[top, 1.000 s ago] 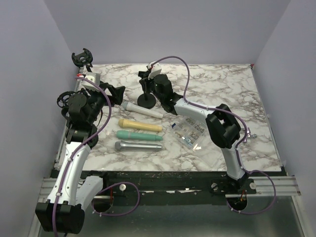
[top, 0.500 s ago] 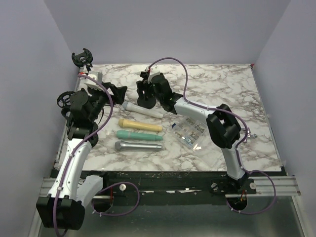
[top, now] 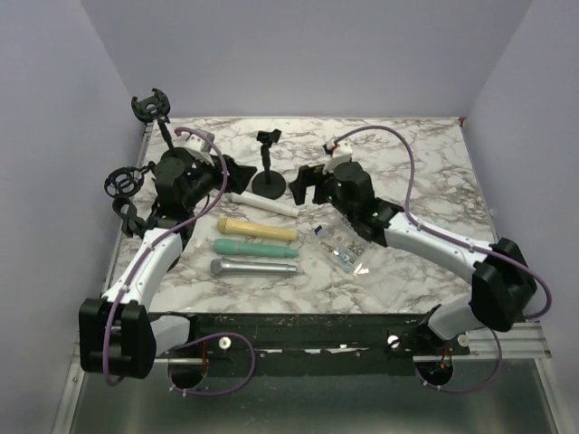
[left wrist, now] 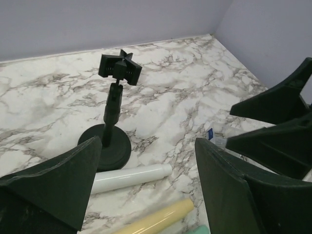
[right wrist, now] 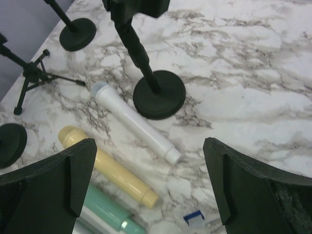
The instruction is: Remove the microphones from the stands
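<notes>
White cylindrical microphone [top: 262,201] lies off the black round-base stand [top: 267,167], just in front of it, on the marble worktop. Left gripper [left wrist: 146,163] and right gripper [right wrist: 148,168] have jaws apart, empty. Risk: an arm sweep rolls the mic or tips the stand.

Stand [top: 267,174]: seen upright toward the back of the marble table [top: 425,163].
White microphone [top: 262,202]: laid flat, slanted, just in front of the stand's base.
Yellow microphone [top: 256,231], green microphone [top: 254,247], silver microphone [top: 253,268]: laid in a row nearer the arm bases, roughly parallel.
Left gripper [top: 242,174]: positioned just left of the stand's base.
Right gripper [top: 306,185]: positioned just right of the stand, apart from it.
Clear bag [top: 346,242]: laid right of the microphones, small parts seen inside.
</notes>
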